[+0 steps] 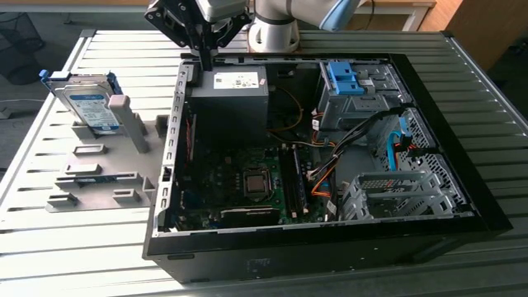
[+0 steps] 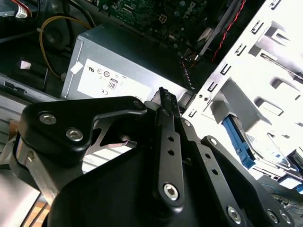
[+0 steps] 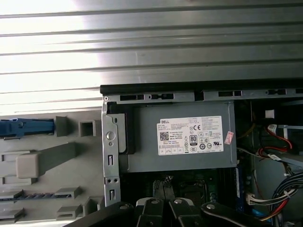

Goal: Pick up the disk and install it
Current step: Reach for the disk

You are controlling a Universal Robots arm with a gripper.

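Note:
The disk (image 1: 86,102) is a silver drive with a white-and-blue label in a blue frame. It stands on edge at the far end of a grey holder (image 1: 99,179), on the exterior view's left. In the first wrist view the disk (image 3: 26,127) appears edge-on as a blue strip. My gripper (image 1: 204,60) hangs over the rear corner of the open computer case, just by the dark power supply (image 1: 231,93), well apart from the disk. Its black fingers are pressed together with nothing between them, as seen on the gripper (image 2: 163,97) in the second wrist view and the gripper (image 3: 163,182) in the first.
The open computer case (image 1: 462,185) takes up the middle of a slatted metal table (image 1: 49,247). Inside it are a motherboard (image 1: 247,179), cables, a blue clip (image 1: 342,77) on a drive bay, and a metal drive cage (image 1: 396,192). The grey holder has a tall post (image 1: 128,120).

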